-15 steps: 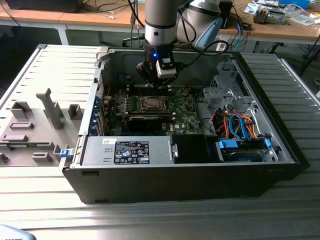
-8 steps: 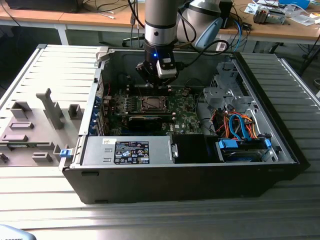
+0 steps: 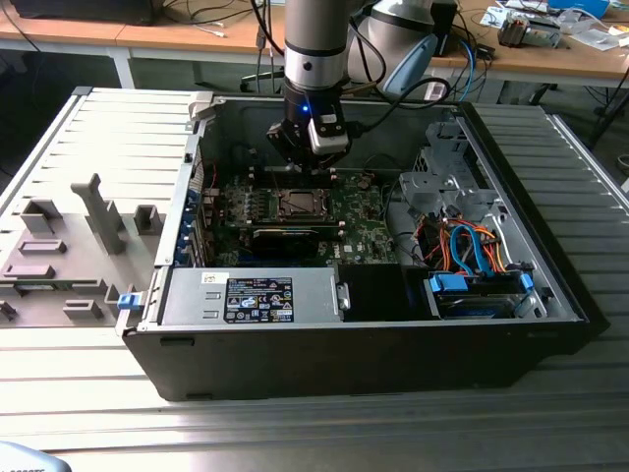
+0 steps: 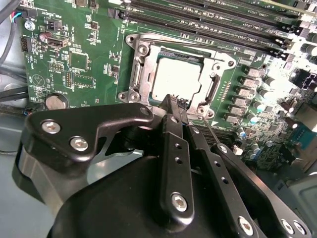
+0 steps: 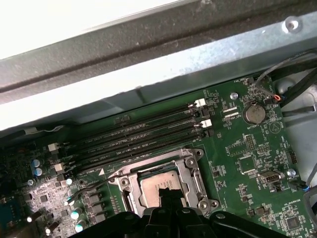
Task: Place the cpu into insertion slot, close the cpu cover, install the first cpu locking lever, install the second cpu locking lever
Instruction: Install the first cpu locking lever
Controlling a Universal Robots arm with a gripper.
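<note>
Setting: open dark desktop computer case [image 3: 550, 285] laid flat on a ribbed metal table [image 3: 295, 433], a grey slotted plastic fixture [image 3: 69, 246] alongside at the exterior view's left.
Arm: grey robot arm [image 3: 314, 39] reached down into the case, over the green circuit board [image 4: 89, 59].
Pincer: black two-fingered gripper [image 4: 174, 105] poised just above the near edge of the socket in both wrist views; fingers [image 4: 171, 148] drawn close together with only a narrow gap between their tips, nothing seen held between them.
Chip: small flat square cpu with a pale silver-grey face [image 4: 177, 79] lay seated inside the socket, also seen in the first wrist view [image 5: 161, 181].
Socket: small square insertion slot with a metal rim [image 4: 143, 54] sat beside the row of long black memory slots [image 5: 148, 134].
Cover: thin square grey metal frame plate, the cpu cover [image 4: 210, 91], lay flat around the chip, its face left showing through the opening.
Levers: thin metal wire lever [image 4: 210, 129] ran beside the fingertip; whether latched could not be told.
Elsewhere: round silver coin battery [image 5: 253, 113] on the board, well apart from the socket; orange and blue cables [image 3: 472, 246] bundled at the case's far side, at the exterior view's right.
</note>
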